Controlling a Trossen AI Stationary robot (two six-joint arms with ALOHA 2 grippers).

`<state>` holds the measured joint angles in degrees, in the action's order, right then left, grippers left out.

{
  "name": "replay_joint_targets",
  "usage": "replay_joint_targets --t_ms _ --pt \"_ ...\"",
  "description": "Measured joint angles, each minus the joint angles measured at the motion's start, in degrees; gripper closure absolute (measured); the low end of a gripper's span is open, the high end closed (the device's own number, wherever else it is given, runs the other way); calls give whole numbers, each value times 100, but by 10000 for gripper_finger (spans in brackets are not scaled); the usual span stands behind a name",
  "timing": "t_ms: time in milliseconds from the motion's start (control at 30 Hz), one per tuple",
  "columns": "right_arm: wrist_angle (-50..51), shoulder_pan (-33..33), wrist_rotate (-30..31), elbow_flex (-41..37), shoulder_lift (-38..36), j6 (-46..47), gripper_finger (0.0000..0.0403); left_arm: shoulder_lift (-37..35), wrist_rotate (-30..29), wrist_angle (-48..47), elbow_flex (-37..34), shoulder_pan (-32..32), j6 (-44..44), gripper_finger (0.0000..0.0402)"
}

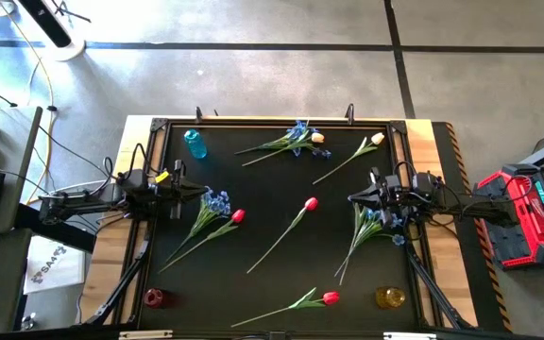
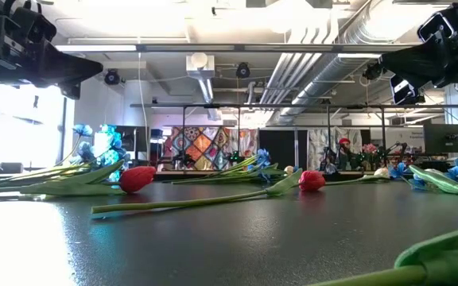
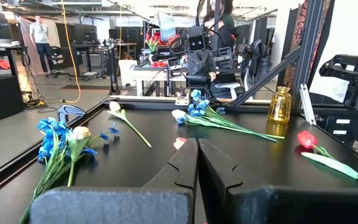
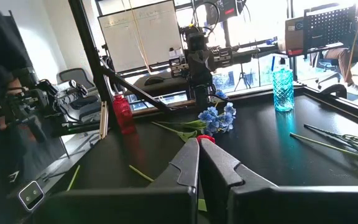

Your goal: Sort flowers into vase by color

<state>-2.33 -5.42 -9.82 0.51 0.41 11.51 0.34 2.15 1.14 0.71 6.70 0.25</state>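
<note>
Green-stemmed flowers lie flat on the black table. A blue spray (image 1: 217, 201) and a red tulip (image 1: 238, 216) rest just in front of my left gripper (image 1: 203, 192), which hovers shut at the left side, its fingers (image 3: 197, 152) together. A second red tulip (image 1: 311, 203) lies mid-table and a third (image 1: 330, 298) near the front edge. A blue spray (image 1: 298, 135) and two pale yellow tulips (image 1: 317, 138) (image 1: 378, 139) lie at the far side. My right gripper (image 1: 350, 199) hovers shut at the right (image 4: 199, 149), beside another blue spray (image 1: 374, 225).
Three small vases stand on the table: a blue one (image 1: 195, 144) at the far left, a red one (image 1: 154, 298) at the near left, an amber one (image 1: 390, 297) at the near right. Raised rails edge the table (image 1: 281, 121). Bare tabletop shows between the flowers.
</note>
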Motion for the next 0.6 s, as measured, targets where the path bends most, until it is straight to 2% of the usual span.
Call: replay_joint_targets --t_ms 267,333,433,600 --pt "-2 1 -1 0 -1 -2 402 0 -192 93 2 0 1249 401" --pt "-2 0 1 0 -1 0 402 1 -459 106 0 0 1353 402" --pt "0 -12 71 1 0 -108 402 0 -663 342 -2 2 697 402" --pt "11 -69 603 0 0 -844 402 1 -745 765 -2 2 -782 402"
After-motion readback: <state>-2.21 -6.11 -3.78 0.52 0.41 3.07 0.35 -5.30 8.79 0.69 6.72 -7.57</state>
